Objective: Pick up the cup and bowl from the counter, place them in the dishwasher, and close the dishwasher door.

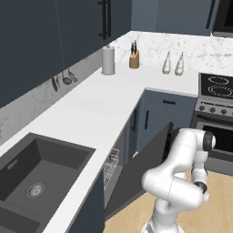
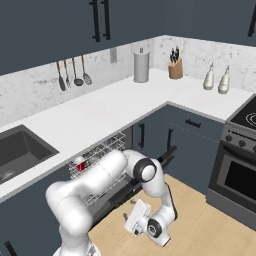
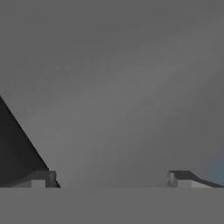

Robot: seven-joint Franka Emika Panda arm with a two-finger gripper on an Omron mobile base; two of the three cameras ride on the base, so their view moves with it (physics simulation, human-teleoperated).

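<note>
The dishwasher door (image 1: 136, 175) hangs partly open, slanting out over the wooden floor. Behind it is the white wire rack (image 2: 102, 150), with the red cup (image 2: 80, 164) standing in its left part. The bowl is hidden, perhaps behind my arm. My arm bends over the door's edge (image 2: 167, 155), and my gripper (image 2: 128, 220) is low near the floor, on the door's outer side. In the hand view the gripper (image 3: 111, 179) is open, fingertips (image 3: 41, 178) wide apart with nothing between them, facing a flat grey panel very close. The white counter (image 1: 91, 104) has neither cup nor bowl on it.
A dark sink (image 1: 36, 173) is set in the counter at left. A paper towel roll (image 1: 108, 60), knife block (image 1: 134, 59) and two bottles (image 1: 173, 63) stand by the backsplash. The oven (image 2: 235, 170) stands at right across the wooden floor (image 2: 200, 230).
</note>
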